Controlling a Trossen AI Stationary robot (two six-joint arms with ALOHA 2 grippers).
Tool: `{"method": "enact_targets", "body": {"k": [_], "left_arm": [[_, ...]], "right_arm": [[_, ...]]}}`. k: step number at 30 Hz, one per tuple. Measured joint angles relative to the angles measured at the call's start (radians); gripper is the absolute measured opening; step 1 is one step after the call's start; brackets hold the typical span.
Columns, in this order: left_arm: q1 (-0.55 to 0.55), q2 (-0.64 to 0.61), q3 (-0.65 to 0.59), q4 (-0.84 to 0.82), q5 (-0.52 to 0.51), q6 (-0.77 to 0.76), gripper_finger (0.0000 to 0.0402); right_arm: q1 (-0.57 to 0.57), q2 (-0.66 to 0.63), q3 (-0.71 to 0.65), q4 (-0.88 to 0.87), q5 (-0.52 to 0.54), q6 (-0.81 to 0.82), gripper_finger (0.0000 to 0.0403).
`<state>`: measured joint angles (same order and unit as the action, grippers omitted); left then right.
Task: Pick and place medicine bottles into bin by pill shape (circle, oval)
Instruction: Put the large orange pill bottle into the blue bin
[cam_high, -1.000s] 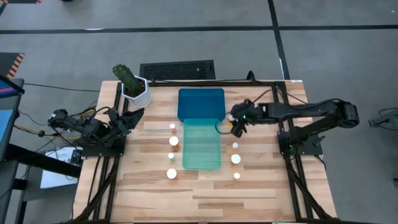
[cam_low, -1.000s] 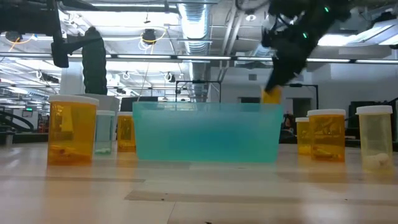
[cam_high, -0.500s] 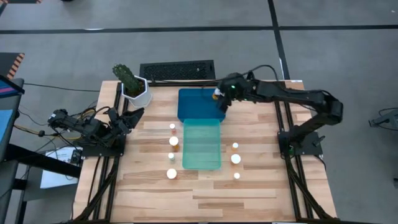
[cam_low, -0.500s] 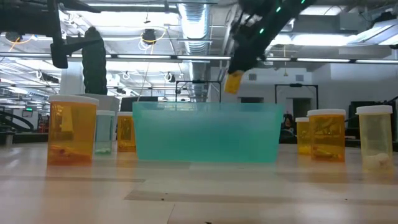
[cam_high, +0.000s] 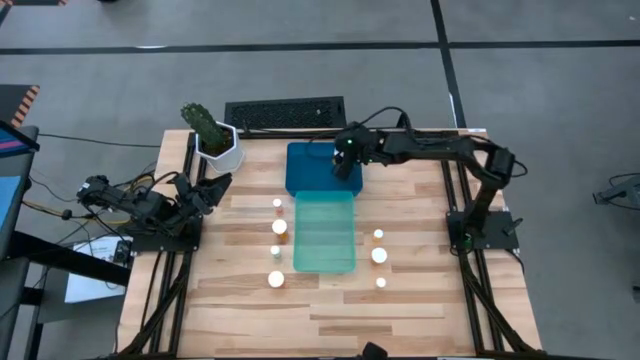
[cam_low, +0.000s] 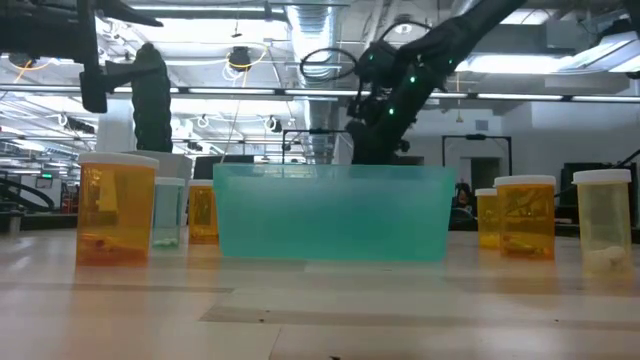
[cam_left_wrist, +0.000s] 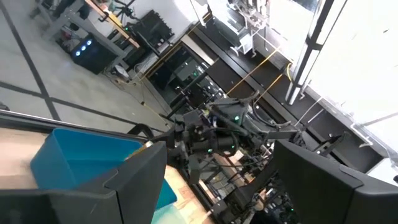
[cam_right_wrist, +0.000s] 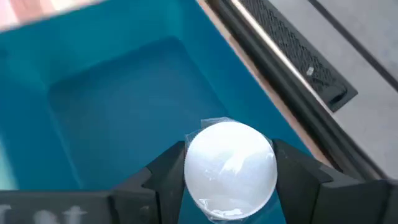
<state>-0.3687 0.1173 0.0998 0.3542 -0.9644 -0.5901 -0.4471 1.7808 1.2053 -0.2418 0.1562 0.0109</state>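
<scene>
One camera looks straight down on the whole table (cam_high: 250, 310); another sits level at its near edge. Both show the teal bin (cam_high: 324, 232).

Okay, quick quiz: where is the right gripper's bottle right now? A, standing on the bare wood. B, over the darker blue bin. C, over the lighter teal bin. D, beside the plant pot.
B: the right gripper holds the white-capped bottle over the darker blue bin, whose floor shows beneath the cap in the right wrist view.
</scene>
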Motion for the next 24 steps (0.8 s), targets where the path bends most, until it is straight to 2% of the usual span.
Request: {"method": "enact_targets", "body": {"k": [9, 24], "left_arm": [[0.000, 0.000, 0.000, -0.003, -0.029, -0.001, 0.0289], [0.000, 0.000, 0.000, -0.006, -0.046, -0.009, 0.0289]], "right_arm": [[-0.004, 0.057, 0.002, 0.070, 0.032, 0.015, 0.0214], [-0.025, 0.122, 0.002, 0.043, 0.056, 0.071, 0.0219]]}}
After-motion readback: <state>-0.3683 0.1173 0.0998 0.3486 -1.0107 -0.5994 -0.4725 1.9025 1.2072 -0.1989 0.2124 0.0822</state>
